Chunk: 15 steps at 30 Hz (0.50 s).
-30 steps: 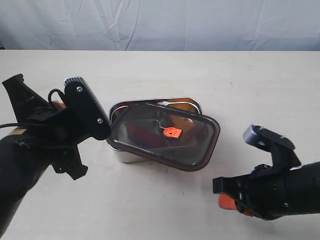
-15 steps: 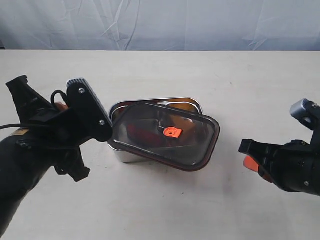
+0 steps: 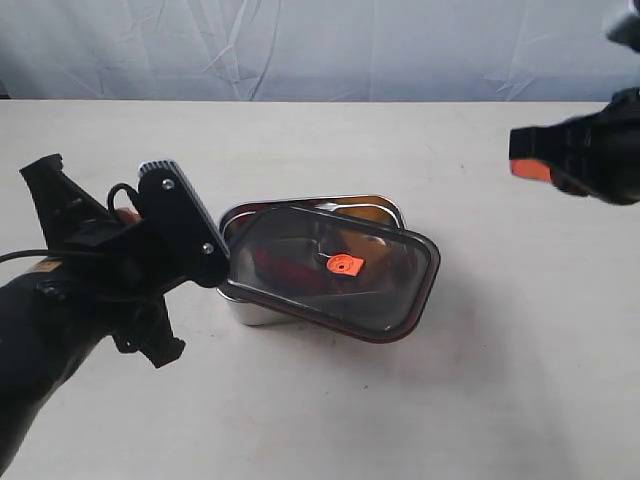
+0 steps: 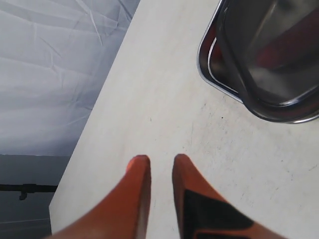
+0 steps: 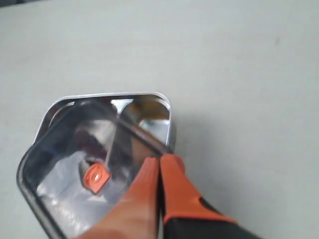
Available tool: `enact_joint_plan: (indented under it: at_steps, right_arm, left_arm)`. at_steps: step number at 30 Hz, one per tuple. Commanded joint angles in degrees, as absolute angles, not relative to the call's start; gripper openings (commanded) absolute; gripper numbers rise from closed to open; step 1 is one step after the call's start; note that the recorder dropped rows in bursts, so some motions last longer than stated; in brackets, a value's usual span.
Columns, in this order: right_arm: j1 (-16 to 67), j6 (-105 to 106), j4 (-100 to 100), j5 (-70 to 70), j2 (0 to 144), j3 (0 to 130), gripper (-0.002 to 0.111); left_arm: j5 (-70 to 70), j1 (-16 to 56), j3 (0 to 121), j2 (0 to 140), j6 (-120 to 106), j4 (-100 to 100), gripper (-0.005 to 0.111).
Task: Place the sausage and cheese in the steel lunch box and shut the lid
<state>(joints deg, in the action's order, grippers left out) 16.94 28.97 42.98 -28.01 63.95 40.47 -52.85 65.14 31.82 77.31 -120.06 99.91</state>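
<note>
The lid [image 3: 335,270] lies skewed on the steel lunch box [image 3: 248,312] at the middle of the worktop [image 3: 480,380], overhanging the box's rim and not seated. The left fingers [image 4: 139,179] stand slightly spread and empty over bare worktop just beside the box. The right fingers [image 5: 174,189] are pressed together, holding nothing, raised well apart from it.

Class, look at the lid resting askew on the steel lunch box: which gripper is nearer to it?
Left. The left gripper hangs over the table just beside the lid; the right gripper is far off to its right, raised.
</note>
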Motion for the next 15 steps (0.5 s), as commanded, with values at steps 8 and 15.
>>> enact_joint_plan:
  at_steps: [8,15]
  right_arm:
    - [-4.9,29.8,50.3,-65.6,84.6,55.8,-0.001]
    - [-17.0,45.9,71.2,-70.0,89.6,47.2,-0.001]
  left_arm:
    - [-49.4,65.2,31.3,76.9,-119.5,99.9,0.018]
    - [-50.1,65.2,30.9,76.9,-119.0,99.9,0.018]
